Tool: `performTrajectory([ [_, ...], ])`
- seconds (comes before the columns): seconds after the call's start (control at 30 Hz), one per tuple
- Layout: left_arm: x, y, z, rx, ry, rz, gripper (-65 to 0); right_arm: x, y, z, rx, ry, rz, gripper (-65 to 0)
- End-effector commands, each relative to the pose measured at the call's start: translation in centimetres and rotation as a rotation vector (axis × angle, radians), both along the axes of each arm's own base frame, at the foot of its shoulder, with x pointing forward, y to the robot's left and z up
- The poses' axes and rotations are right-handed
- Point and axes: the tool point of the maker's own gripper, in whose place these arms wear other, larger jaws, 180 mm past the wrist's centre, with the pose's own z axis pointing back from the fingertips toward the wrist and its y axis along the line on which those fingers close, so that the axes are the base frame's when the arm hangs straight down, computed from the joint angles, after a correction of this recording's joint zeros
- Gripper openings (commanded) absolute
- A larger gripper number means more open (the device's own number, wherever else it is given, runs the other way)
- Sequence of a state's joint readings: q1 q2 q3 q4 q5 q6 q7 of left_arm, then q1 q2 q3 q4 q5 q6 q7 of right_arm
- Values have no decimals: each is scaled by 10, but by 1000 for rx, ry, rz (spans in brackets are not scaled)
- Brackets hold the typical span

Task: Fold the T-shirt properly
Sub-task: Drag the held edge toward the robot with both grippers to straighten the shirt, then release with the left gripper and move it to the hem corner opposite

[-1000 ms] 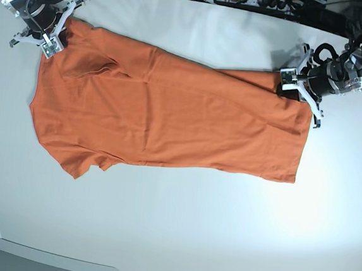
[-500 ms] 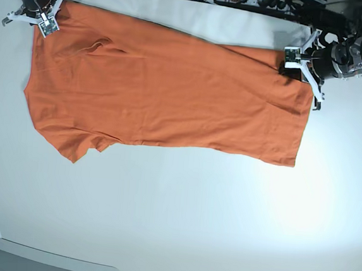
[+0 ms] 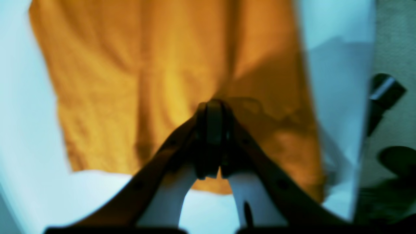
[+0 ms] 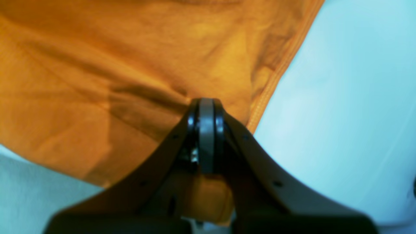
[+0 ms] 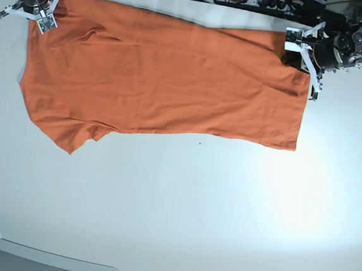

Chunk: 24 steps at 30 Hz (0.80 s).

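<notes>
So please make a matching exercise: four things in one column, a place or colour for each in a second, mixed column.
1. T-shirt
2. left gripper
3. right gripper
4. table

a. white
b. shut on the cloth's far corner, right side of the base view
c. orange
d. shut on the cloth's far corner, left side of the base view

Pairs: 1-c, 2-b, 3-d, 4-a

We have drawn the T-shirt toward the top of the frame, and its upper edge now nearly reaches the worktop's far rim. Both the right gripper and left gripper moved upward with it, and the cloth lies flatter.
</notes>
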<state>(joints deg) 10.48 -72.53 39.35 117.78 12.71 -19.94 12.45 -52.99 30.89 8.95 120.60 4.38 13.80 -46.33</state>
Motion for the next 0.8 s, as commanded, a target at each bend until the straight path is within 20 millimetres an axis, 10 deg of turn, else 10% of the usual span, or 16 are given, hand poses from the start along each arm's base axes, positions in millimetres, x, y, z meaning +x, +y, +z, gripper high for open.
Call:
performTrajectory([
  [0.0, 8, 2, 8, 5, -36, -11, -650, -3, -1, 5, -22, 12, 3, -650],
  [0.3, 53, 1, 33, -40, -245, 77, -650, 41, 31, 54, 27, -203, 66, -650],
  [0.53, 121, 20, 72, -226, -502, 483, -650, 61, 20, 76, -71, -345, 72, -587],
  [0.77, 186, 90, 13, -348, -395, 958, -650, 71, 16, 81, -84, -375, 56, -390],
])
